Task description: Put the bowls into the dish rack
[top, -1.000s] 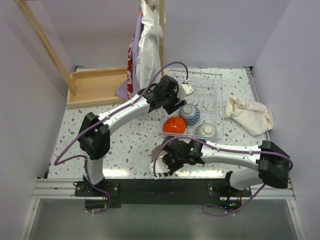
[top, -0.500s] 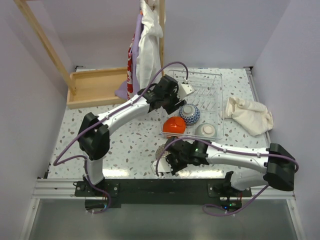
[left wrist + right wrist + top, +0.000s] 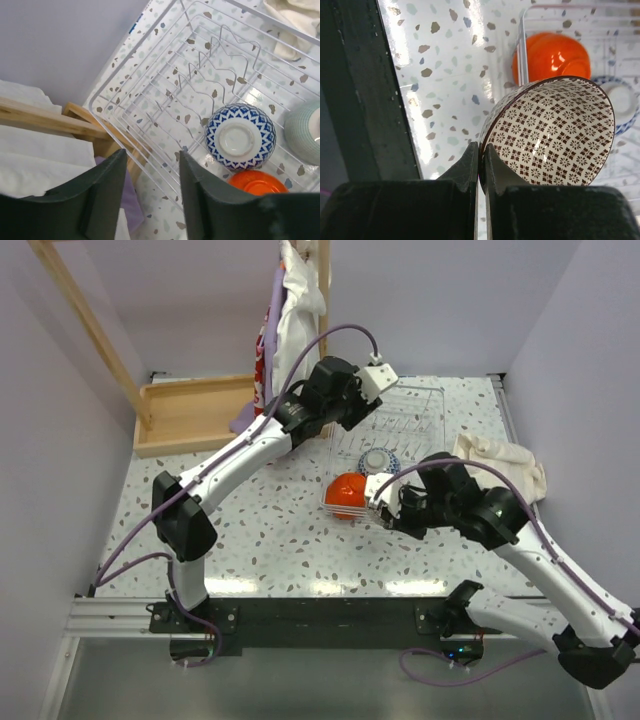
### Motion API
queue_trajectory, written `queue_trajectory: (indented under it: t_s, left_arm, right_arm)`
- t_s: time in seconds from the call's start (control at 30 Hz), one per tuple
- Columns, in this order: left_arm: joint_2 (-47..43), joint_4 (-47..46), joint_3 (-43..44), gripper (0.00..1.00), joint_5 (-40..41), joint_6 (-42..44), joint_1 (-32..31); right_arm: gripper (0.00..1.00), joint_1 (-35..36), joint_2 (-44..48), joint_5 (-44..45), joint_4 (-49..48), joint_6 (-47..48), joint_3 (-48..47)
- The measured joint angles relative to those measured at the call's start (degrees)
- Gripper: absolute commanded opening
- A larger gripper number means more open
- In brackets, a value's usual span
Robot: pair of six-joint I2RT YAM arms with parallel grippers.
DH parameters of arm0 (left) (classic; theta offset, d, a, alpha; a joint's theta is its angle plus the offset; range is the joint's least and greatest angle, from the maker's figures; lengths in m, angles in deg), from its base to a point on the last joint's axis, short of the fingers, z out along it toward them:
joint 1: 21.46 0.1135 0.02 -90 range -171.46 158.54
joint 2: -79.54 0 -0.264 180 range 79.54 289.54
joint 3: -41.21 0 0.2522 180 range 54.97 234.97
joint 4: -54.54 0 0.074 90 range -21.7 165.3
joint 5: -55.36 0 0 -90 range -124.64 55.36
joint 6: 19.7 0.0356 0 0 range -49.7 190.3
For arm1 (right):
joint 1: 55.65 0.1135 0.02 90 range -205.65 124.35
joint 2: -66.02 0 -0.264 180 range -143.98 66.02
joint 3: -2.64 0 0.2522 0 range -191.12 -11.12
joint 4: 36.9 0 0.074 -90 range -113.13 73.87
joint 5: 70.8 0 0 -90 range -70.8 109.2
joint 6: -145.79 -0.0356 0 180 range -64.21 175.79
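The room has plain pale purple walls on three sides. The table fills the floor of it. Its top is white and shiny with little grey, brown and blue specks. A black rail runs along the near edge.

A tall wooden frame stands at the back left, and a long white cloth hangs from it. A wooden tray lies in the back left corner.

The dish rack sits on the table at the back, right of the middle. A crumpled cream cloth lies just beside it on the right.

Three bowls sit upside down in the near part of the rack: an orange bowl, a blue and white bowl and a pale green bowl.

The right gripper pinches the rim of a brown-patterned bowl. This bowl hangs tilted in the air over the middle of the rack's near edge, to the right of the orange one.

The left gripper hangs high over the rack's back left side. Its fingers are apart and hold nothing.
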Motion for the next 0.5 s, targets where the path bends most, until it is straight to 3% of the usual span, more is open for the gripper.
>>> queue_trajectory:
  t_s: [0.03,0.13,0.33,0.5]
  left_arm:
    - [0.0,-0.5,0.1,0.26,0.3,-0.5,0.0]
    - [0.5,-1.6,0.2,0.00,1.1,-2.6,0.0]
    - [2.7,-2.9,0.9,0.00,-0.1,-4.2,-0.1]
    - [2.5,-6.5,-1.2,0.00,-4.0,-4.1,-0.7]
  right_arm:
    - [0.00,-1.7,0.0,-1.1,0.7,-1.2,0.0]
    - [0.00,-7.0,-0.9,-4.3,1.3,-4.2,0.0]
    - [0.00,-24.4,-6.7,-16.5,0.9,-8.1,-0.1]
    - [0.00,-37.8,-17.7,-30.6,0.3,-11.1,-2.3]
